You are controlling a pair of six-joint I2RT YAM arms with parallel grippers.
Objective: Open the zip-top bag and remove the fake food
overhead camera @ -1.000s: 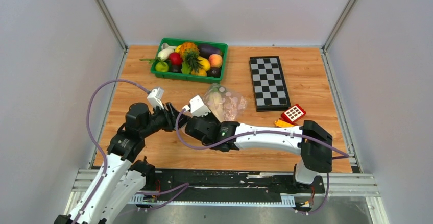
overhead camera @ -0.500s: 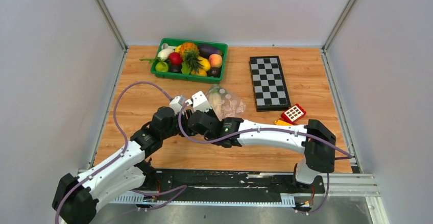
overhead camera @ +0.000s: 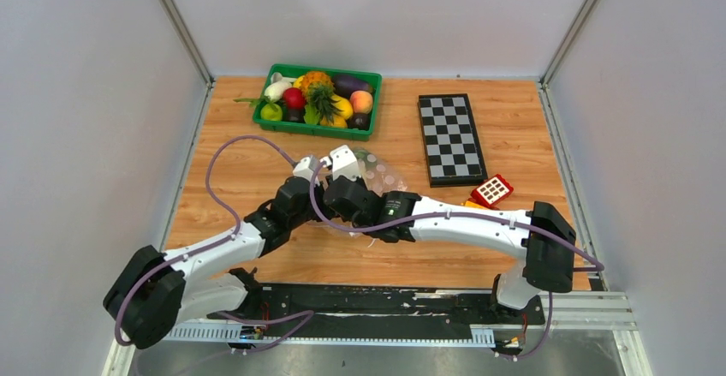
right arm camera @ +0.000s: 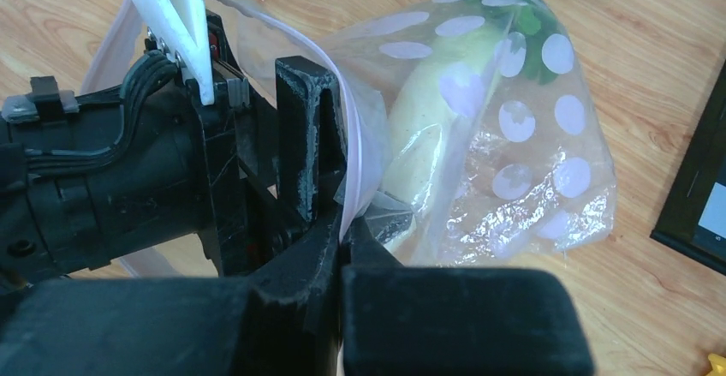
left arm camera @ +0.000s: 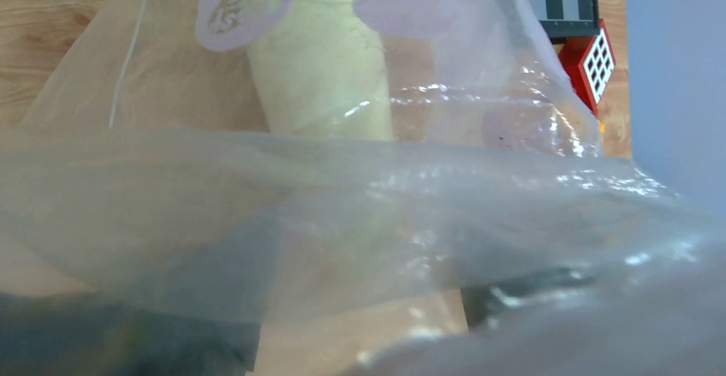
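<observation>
The zip-top bag (overhead camera: 387, 173) is clear with pale dots and sits mid-table, half hidden by both grippers. In the right wrist view the bag (right arm camera: 514, 145) holds a long white radish (right arm camera: 419, 128) with green leaves. My right gripper (right arm camera: 349, 226) is shut on the bag's pink zip strip (right arm camera: 338, 93); from above it (overhead camera: 336, 189) is at the bag's left edge. My left gripper (overhead camera: 315, 189) is right beside it, one black finger (right arm camera: 301, 136) against the strip. In the left wrist view, bag film covers the lens, the radish (left arm camera: 325, 68) shows through, and the left gripper (left arm camera: 360, 333) has its jaws apart.
A green tray (overhead camera: 312, 130) of toy fruit stands at the back left. A chessboard (overhead camera: 449, 139) lies at the right. A red-yellow toy block car (overhead camera: 490, 192) sits by the chessboard's near end, just past my right arm.
My left arm has swung right and forward until its gripper meets the bag's zip edge beside the right gripper. The right gripper has stayed in about the same place, still shut on the bag.
</observation>
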